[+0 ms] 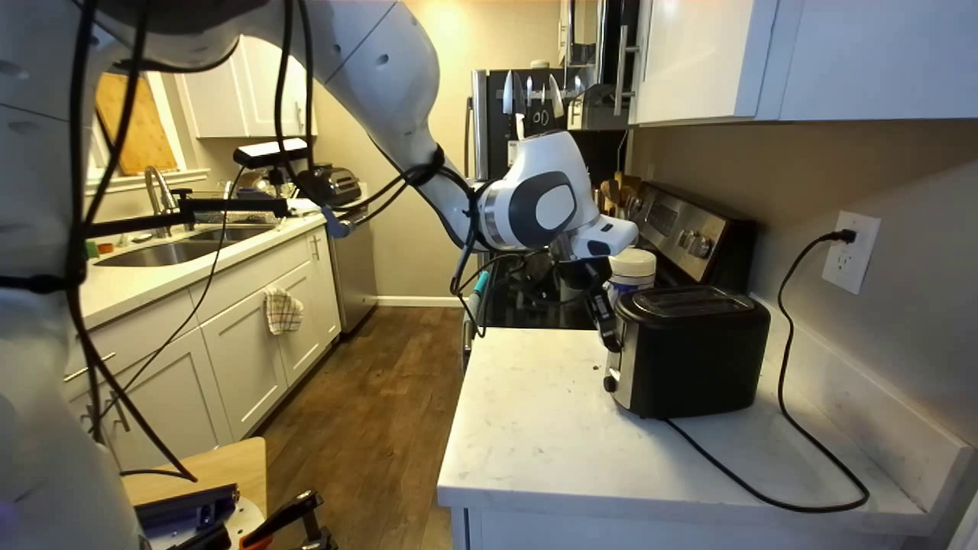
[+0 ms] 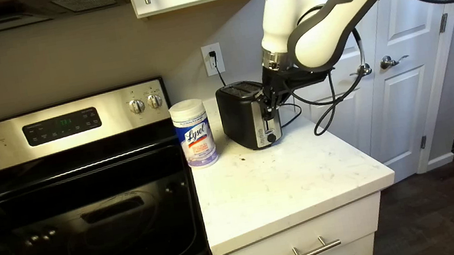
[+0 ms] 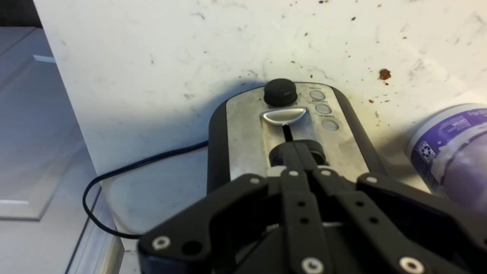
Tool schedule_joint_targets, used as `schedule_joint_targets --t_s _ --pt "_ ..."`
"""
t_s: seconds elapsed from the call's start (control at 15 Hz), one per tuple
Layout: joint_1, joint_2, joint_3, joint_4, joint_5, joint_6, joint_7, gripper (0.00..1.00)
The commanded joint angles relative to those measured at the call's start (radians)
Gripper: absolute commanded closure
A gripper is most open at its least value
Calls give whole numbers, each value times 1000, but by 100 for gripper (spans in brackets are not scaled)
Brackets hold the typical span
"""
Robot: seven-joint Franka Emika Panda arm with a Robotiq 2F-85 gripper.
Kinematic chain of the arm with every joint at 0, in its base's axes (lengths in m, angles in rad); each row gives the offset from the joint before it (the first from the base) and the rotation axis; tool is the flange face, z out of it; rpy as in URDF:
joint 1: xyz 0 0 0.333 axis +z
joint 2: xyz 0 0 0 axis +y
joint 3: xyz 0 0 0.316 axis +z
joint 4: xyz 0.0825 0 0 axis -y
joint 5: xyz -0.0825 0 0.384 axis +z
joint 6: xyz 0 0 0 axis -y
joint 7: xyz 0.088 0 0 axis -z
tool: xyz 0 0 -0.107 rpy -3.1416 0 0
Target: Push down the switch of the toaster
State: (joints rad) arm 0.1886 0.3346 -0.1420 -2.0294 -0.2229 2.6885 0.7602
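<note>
The black toaster (image 1: 695, 363) with a silver front panel stands upright on the white counter, and it also shows in an exterior view (image 2: 238, 119) and the wrist view (image 3: 247, 148). Its silver switch lever (image 3: 284, 115) sits low in its slot, close to the round black knob (image 3: 280, 92). My gripper (image 3: 294, 144) has its fingers together with nothing visible between them. The fingertips are at the front panel, over the slot on the side of the lever away from the knob. In an exterior view the gripper (image 2: 269, 116) points down at the panel. Whether the fingertips touch the panel is unclear.
A Lysol wipes canister (image 2: 195, 134) stands on the counter beside the toaster, next to the stove (image 2: 127, 214). The toaster's black cord (image 1: 829, 508) loops over the counter to the wall outlet (image 1: 851, 252). A white wall cabinet (image 1: 871, 61) hangs above.
</note>
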Motion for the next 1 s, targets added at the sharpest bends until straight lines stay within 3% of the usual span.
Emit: schedule_joint_targets --t_s 0.0,0.47,0.73,0.93 --pt "-42 56 27 9 77 17 -47 100" --pt "-42 146 18 60 120 18 -44 100" --pt "-43 147 13 63 126 14 -42 100" --pt "-40 78 11 20 121 16 -44 100"
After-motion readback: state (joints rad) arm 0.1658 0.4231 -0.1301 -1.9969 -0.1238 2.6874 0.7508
